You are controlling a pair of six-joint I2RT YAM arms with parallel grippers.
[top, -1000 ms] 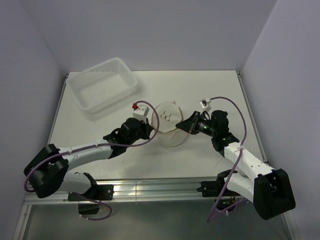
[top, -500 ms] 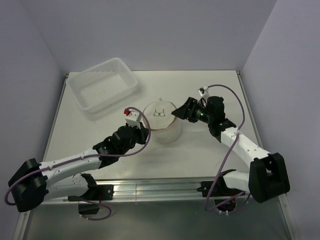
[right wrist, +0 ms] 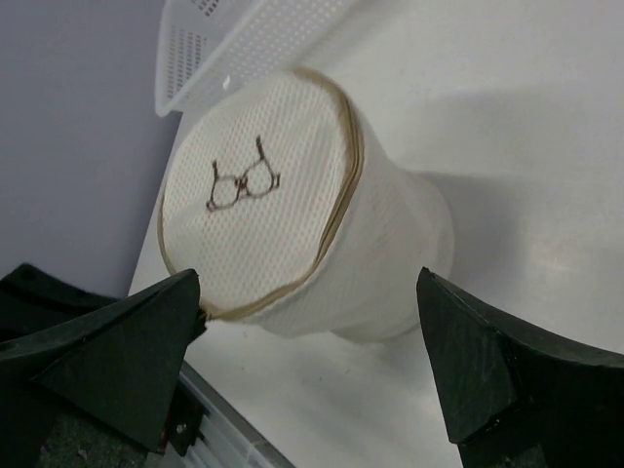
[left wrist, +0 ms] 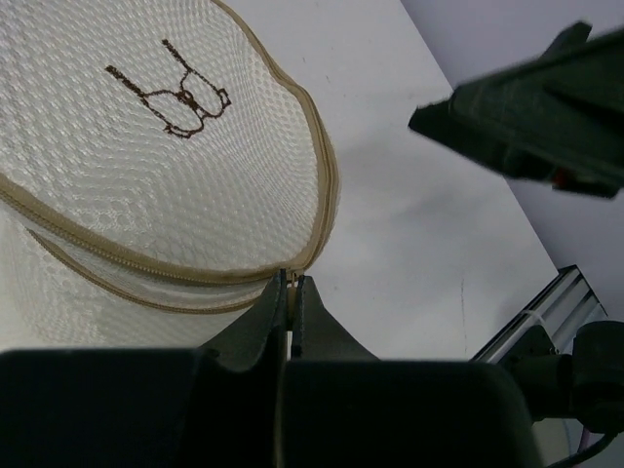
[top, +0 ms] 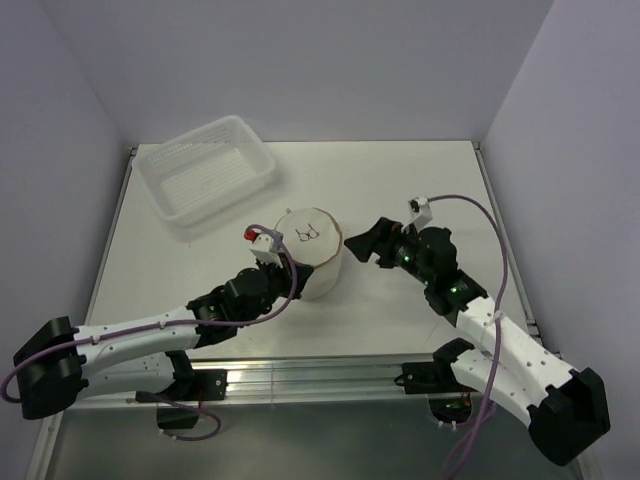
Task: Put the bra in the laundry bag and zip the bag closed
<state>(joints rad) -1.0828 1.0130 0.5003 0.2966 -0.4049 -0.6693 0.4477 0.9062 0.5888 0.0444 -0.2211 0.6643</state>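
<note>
The laundry bag point(top: 308, 258) stands as a white mesh cylinder at the table's middle, its round top showing the bra icon point(top: 307, 234). My left gripper point(top: 284, 264) is at the bag's near-left rim. In the left wrist view the left gripper point(left wrist: 290, 284) is shut on the tan zipper pull, just under the bag point(left wrist: 146, 146). The zipper teeth point(left wrist: 117, 255) look parted along the rim left of the left gripper. My right gripper point(top: 360, 246) hangs open just right of the bag, touching nothing. Through the right wrist camera the bag point(right wrist: 292, 224) sits beyond the wide-open right gripper point(right wrist: 308, 283). The bra is hidden.
A white perforated plastic basket point(top: 205, 168) sits at the back left of the table, also visible behind the bag as the basket point(right wrist: 244, 39) in the right wrist view. The table's metal front rail point(top: 310, 375) runs along the near edge.
The right gripper has opened and let go of the bag's right rim. The left gripper has come round the near-left rim, and the bag has shifted left.
</note>
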